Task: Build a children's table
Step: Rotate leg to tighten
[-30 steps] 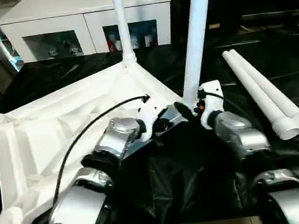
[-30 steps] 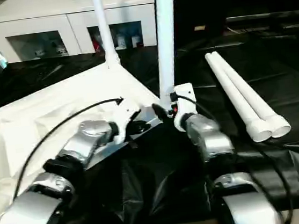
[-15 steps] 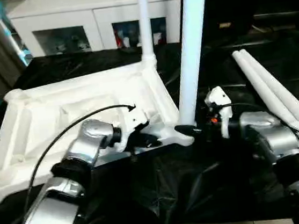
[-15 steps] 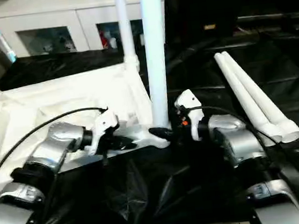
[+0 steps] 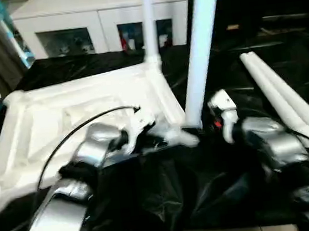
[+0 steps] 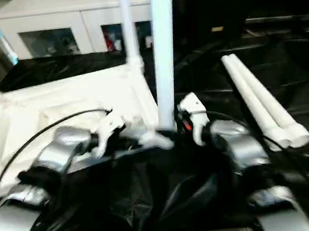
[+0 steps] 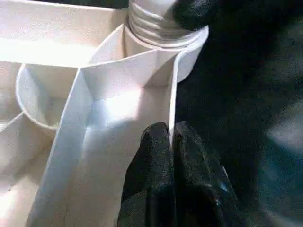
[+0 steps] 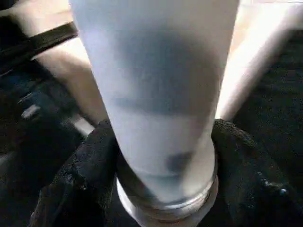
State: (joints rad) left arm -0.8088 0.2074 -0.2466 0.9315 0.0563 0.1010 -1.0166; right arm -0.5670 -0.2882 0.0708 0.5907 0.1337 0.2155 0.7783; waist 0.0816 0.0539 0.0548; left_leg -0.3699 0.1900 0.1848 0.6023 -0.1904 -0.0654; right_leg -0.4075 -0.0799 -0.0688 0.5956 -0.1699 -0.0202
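Black sheeting covers the work surface; the children's table (image 5: 87, 109) lies upside down at 10 o'clock. Left gripper (image 7: 171, 142) is pinched tight on its rim wall, likely steadying it. Right gripper (image 8: 163, 151) clasps the near corner leg (image 5: 197, 49) at its base, probably seating it. Two spare legs (image 5: 284, 98) wait at 3 o'clock.

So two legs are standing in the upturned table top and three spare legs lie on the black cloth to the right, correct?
Not quite: only two spare legs lie on the black cloth, as the left eye view shows. Two legs do stand in the upturned table top.
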